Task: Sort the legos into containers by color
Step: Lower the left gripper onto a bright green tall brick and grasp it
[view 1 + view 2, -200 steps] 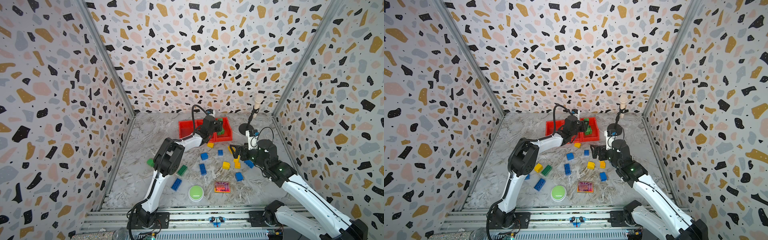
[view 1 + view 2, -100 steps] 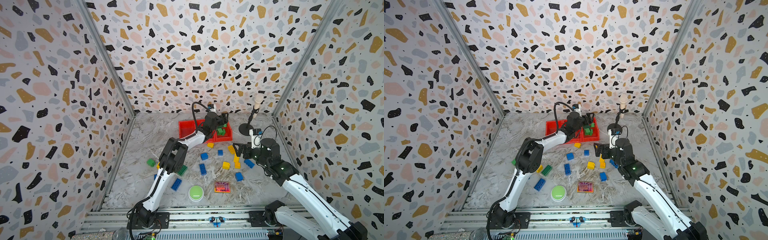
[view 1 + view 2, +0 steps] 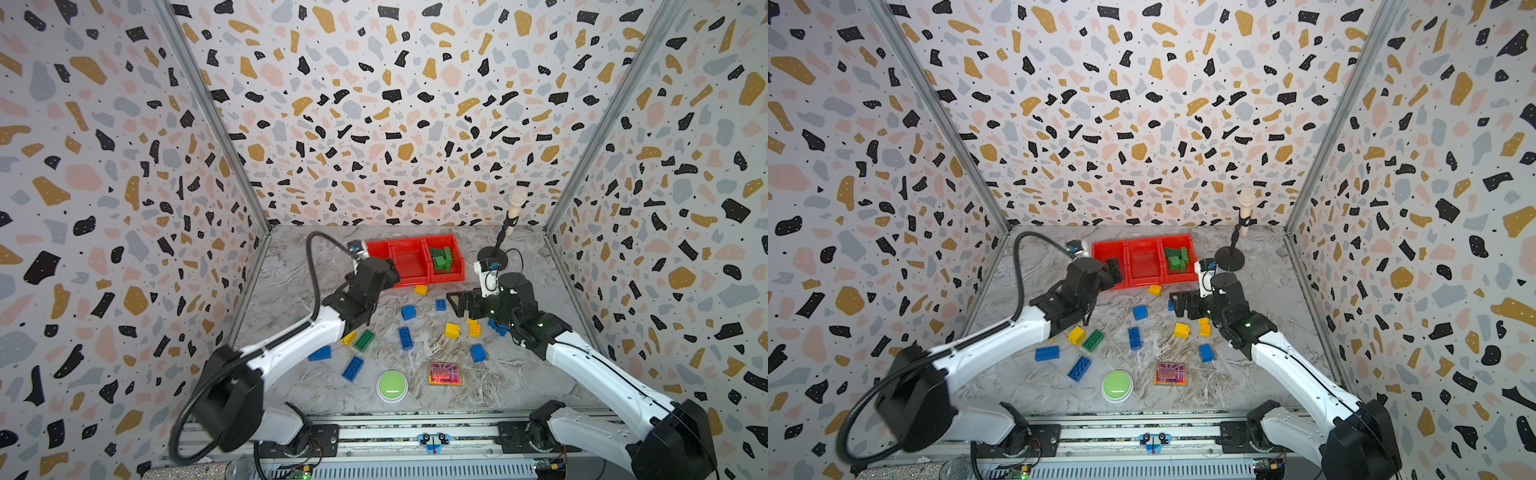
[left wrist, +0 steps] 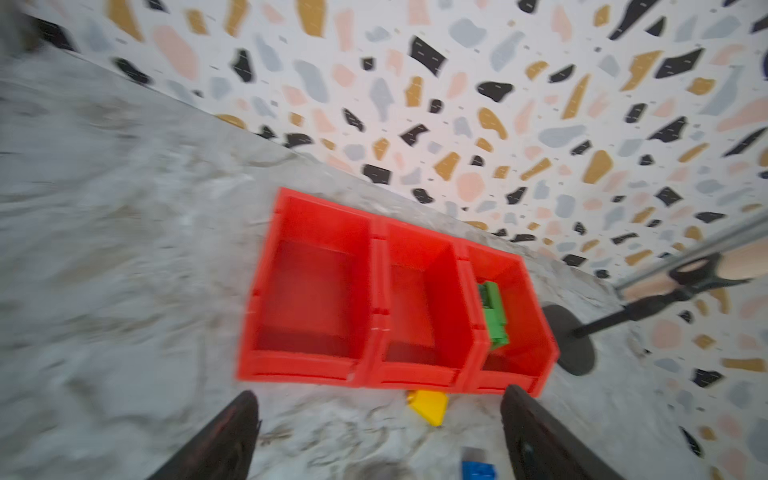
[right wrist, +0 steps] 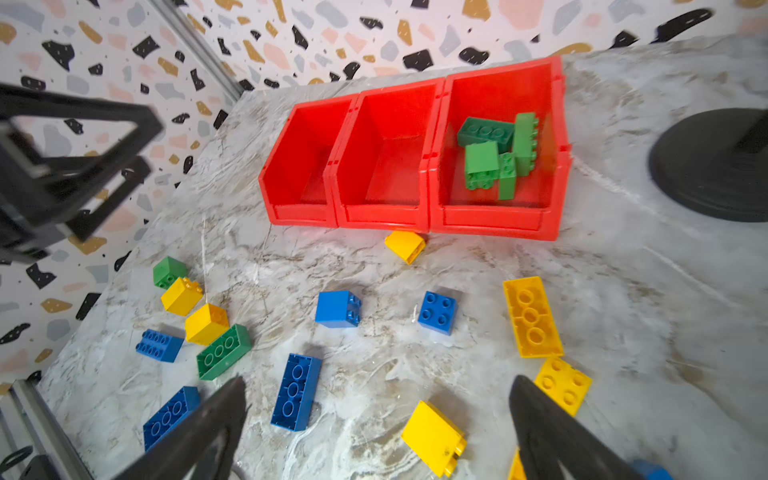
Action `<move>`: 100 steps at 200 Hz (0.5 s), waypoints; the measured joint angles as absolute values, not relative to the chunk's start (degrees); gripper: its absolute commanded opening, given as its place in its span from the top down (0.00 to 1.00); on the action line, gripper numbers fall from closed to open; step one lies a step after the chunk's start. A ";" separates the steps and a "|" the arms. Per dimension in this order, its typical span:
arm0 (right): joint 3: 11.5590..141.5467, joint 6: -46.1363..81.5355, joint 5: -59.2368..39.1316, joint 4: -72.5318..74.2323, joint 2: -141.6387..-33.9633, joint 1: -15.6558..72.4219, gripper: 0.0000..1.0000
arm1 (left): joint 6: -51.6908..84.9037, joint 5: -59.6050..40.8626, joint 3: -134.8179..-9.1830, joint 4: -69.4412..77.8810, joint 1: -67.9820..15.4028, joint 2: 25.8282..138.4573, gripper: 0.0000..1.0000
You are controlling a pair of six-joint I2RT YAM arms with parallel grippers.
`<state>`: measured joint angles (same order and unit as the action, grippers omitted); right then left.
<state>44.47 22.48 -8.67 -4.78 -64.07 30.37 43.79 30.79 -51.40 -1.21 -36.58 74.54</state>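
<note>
- Left gripper (image 4: 380, 397) of mine hangs with its fingers spread wide and nothing between them. It is above the table (image 4: 124, 249), just short of the front wall of the containers (image 4: 307, 365).
- Farthest from it along that row of three red bins, the end bin beside the black stand (image 4: 575, 336) holds the green legos (image 4: 494, 316) in a heap.
- Just ahead of this gripper a yellow brick (image 4: 430, 407) lies tilted on the table, right at the foot of the bins. Whether it touches them I cannot tell.
- Right gripper (image 5: 378, 386) is just as wide apart and holds nothing, hovering over the table well short of the bins.
- Under its spread fingers lie a blue oblong brick (image 5: 296, 392) by one finger and a yellow block (image 5: 434, 436) on its side nearer the other.
- Just beside that second finger sits a yellow square brick (image 5: 563, 384), studs up. Beyond it lies a yellow oblong brick (image 5: 532, 318), underside up.
- Between this gripper and the bins lie two blue square bricks (image 5: 337, 309), apart from each other.
- Toward my left arm from it lies a green oblong brick (image 5: 224, 351), with yellow, blue and small green bricks close around.
- Behind both grippers, nearer my bases, lie the green button (image 3: 392, 386) and the shiny card (image 3: 444, 373).
</note>
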 measured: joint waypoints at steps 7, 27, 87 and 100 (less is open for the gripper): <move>45.06 22.48 -8.78 -4.38 -65.69 31.31 0.01 | 45.56 32.53 -47.70 -3.09 -35.88 70.65 0.03; 47.07 22.44 -8.80 -3.31 -69.87 33.82 0.01 | 50.19 34.87 -38.04 -8.25 -31.59 62.59 0.02; 50.22 22.44 -8.80 -0.73 -75.33 37.63 0.01 | 53.60 35.66 -29.28 -16.23 -19.11 57.87 0.00; 50.22 22.44 -8.78 -0.58 -75.75 37.65 0.01 | 53.39 35.03 -28.95 -15.55 -16.21 58.00 0.00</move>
<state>50.22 22.44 -8.78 -0.58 -75.75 37.65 53.39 35.03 -28.95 -15.55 -16.21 58.00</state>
